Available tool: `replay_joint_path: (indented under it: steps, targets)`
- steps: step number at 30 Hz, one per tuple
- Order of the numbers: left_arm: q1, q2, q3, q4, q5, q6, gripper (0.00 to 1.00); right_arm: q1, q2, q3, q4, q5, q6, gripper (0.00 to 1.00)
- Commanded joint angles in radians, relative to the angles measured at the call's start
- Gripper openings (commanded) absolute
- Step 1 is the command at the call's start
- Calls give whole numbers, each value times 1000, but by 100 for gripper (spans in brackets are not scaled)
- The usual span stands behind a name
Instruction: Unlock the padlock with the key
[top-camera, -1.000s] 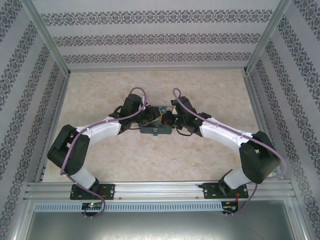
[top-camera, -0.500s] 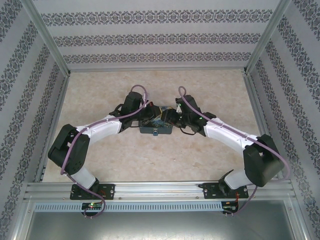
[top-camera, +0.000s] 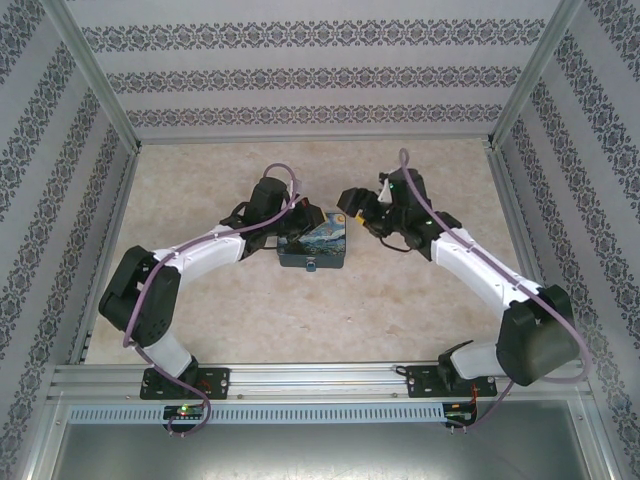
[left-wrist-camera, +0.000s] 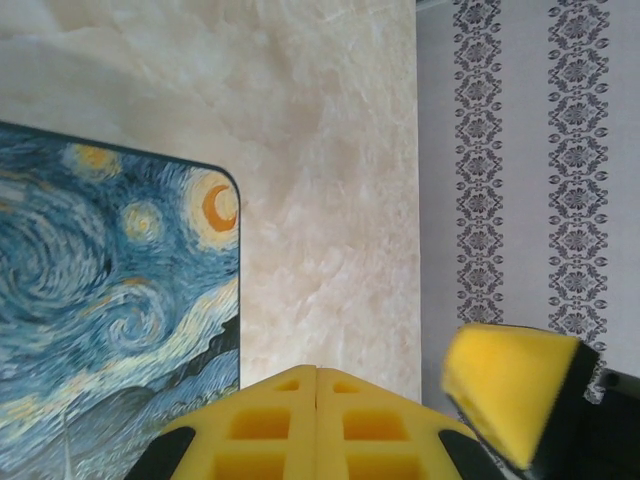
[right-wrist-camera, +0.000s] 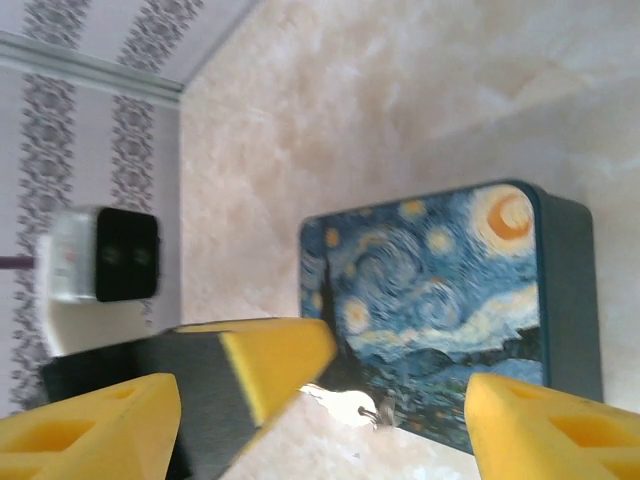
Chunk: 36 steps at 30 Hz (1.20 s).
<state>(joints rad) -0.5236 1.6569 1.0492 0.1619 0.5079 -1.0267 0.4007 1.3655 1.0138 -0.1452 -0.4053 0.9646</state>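
A: My left fingers (left-wrist-camera: 280, 425) are clenched. In the left wrist view the two yellow pads meet along one seam, no gap.

B: Clenched on what?

A: On the key (right-wrist-camera: 340, 400), as far as I can read it. In the right wrist view a tiny silvery piece sticks out from under the tip of the left fingers, at the lower left corner of the tin (right-wrist-camera: 440, 290). The pinch point itself is hidden from me, and the piece is too small for any detail.

B: And your right fingers (right-wrist-camera: 85, 430)?

A: Released. I see one yellow pad in each lower corner of the right wrist view, wide apart, with the tin and the counter (right-wrist-camera: 400, 120) showing between them.

B: Where do they sit from above?

A: From the top camera I have the left fingers over the tin's far edge and the right fingers near its far right corner, with a gap to the left fingers. One right pad (left-wrist-camera: 510, 390) also shows, blurred, at the lower right of the left wrist view.

B: The tin?

A: Flat on the pale marbled counter, between the two arms, painted face up: blue swirls and a yellow moon. A small pale fitting (top-camera: 312, 266) sits on its front wall.
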Motion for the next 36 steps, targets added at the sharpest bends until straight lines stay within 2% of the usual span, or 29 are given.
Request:
replay_joint_path:
  steps: [1, 9, 15, 19, 27, 31, 36]
  targets:
    - [3, 20, 29, 8, -15, -18, 0, -29, -45, 59, 3, -66, 78, 77]
    - [3, -8, 5, 32, -78, -65, 0, -101, -45, 86, 11, -179, 193, 80]
    - [2, -21, 12, 19, -113, -79, 0, -140, -74, 39, 50, -199, 251, 80]
    - [1, -25, 17, 8, -132, -72, 0, -107, -95, 128, -5, -191, 187, 79]
    - [1, -8, 6, 37, -127, -74, 0, -77, -65, 148, -1, -188, 187, 79]
    - [2, 3, 14, 39, -106, -62, 0, -77, -49, 120, 6, -163, 193, 79]
    - [6, 11, 18, 45, -84, -21, 0, -89, -42, 49, 14, -130, 109, 78]
